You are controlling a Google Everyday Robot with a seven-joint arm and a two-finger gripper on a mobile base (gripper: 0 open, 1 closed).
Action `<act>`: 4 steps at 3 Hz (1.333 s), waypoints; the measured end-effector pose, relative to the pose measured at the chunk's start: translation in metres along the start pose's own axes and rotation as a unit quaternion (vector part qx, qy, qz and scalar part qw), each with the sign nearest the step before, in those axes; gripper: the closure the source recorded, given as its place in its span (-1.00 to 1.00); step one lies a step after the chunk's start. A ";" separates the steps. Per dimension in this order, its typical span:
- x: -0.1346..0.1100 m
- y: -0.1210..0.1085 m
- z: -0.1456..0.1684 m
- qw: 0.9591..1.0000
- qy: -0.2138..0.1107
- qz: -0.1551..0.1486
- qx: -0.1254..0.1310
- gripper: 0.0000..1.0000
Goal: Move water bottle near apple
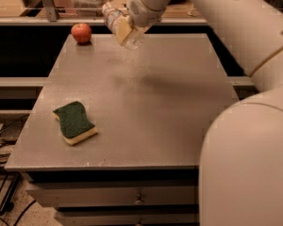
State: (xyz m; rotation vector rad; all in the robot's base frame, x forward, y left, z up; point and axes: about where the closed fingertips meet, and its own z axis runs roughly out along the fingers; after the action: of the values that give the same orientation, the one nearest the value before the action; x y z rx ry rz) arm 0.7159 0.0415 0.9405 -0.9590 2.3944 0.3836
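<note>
Warm, rather dim light falls from above onto the bench (155, 126), whose grey top shows a soft speckled sheen toward its far edge. A broad, faint shadow lies on it below the pincer (125, 31), which hangs over the far middle clamped on the water bottle (112, 17). The apple (81, 33) casts a short dark shadow at its base; the space beneath the bench is nearly black.

The smooth, pale-shelled pincer (125, 30), above the matt grey table (146, 107), clasps the clear crinkled plastic water bottle (113, 17), with the glossy apple (81, 32) to its left.
</note>
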 end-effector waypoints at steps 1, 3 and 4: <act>-0.013 0.003 0.002 1.000 -0.008 -0.004 -0.003 1.00; -0.004 0.002 0.039 0.998 -0.009 0.047 -0.036 1.00; -0.026 0.000 0.078 0.991 -0.052 0.097 -0.079 1.00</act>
State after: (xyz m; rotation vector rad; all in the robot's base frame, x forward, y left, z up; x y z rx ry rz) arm 0.7600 0.0896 0.8914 -0.7550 2.3958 0.6874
